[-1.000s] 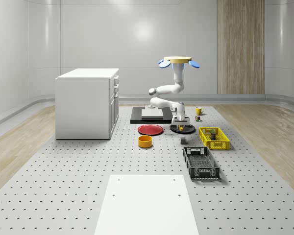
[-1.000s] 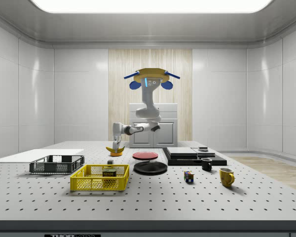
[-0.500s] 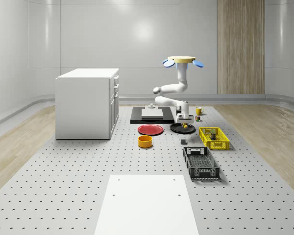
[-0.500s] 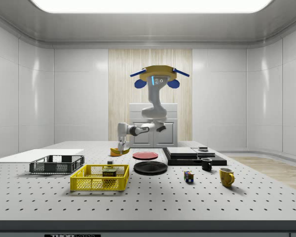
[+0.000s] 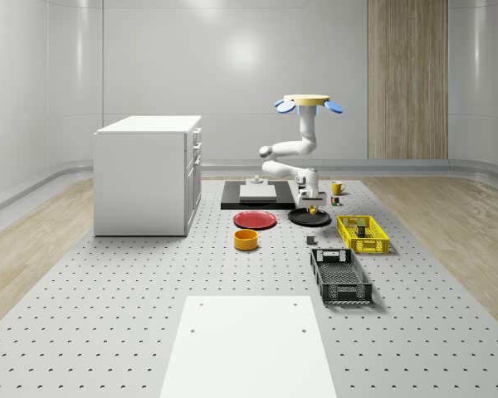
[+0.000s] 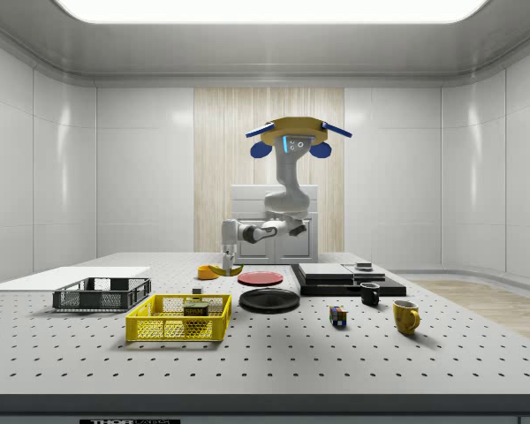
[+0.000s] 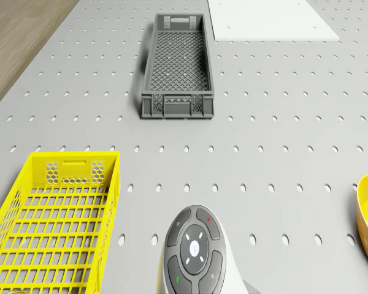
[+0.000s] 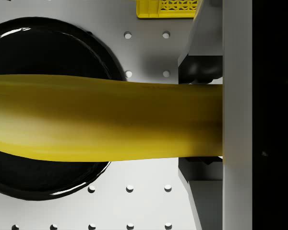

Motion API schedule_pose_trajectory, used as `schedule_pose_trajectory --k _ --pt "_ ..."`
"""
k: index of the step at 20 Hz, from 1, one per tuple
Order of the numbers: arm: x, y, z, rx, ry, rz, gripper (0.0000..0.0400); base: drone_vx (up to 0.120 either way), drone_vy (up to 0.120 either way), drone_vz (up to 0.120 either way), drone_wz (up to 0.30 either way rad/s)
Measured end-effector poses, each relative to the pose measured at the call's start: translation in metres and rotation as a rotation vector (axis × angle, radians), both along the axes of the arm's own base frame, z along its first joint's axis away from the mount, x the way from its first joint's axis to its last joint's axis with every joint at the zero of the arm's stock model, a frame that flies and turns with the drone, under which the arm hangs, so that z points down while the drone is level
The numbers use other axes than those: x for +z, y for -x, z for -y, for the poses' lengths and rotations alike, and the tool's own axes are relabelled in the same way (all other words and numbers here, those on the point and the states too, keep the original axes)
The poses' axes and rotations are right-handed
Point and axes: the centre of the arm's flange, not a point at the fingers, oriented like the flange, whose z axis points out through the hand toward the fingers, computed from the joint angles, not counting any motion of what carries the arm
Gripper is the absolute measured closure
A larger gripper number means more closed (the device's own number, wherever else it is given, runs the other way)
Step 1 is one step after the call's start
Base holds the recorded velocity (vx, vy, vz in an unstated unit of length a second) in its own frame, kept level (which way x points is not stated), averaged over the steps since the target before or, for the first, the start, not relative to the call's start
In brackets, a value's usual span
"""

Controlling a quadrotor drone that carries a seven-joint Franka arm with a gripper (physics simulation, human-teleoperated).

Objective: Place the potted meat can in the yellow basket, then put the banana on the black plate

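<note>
The drone hovers above the tabletop near the center of the side view, farther toward that view's right than 1 second ago. The tool has shifted the same way, from over the orange bowl to just left of the plate. It pinches the banana, which crosses the wrist view in front of the plate, so the fruit now hangs over the plate's edge. In the whole-scene view the tool sits right of center, just above the plate. The can lies inside the basket at the side view's lower left, so step 1 looks done. The carry seems nearly finished; what remains is probably centering, lowering and letting go.
</note>
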Motion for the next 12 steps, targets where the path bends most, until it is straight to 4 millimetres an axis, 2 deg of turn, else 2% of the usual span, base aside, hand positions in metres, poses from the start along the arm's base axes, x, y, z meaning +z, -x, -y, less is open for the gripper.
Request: schedule_pose_trajectory --k 12 --pt "0.0 0.0 0.0 0.0 0.0 0.0 0.0203 -0.12 0.0 0.0 0.0"
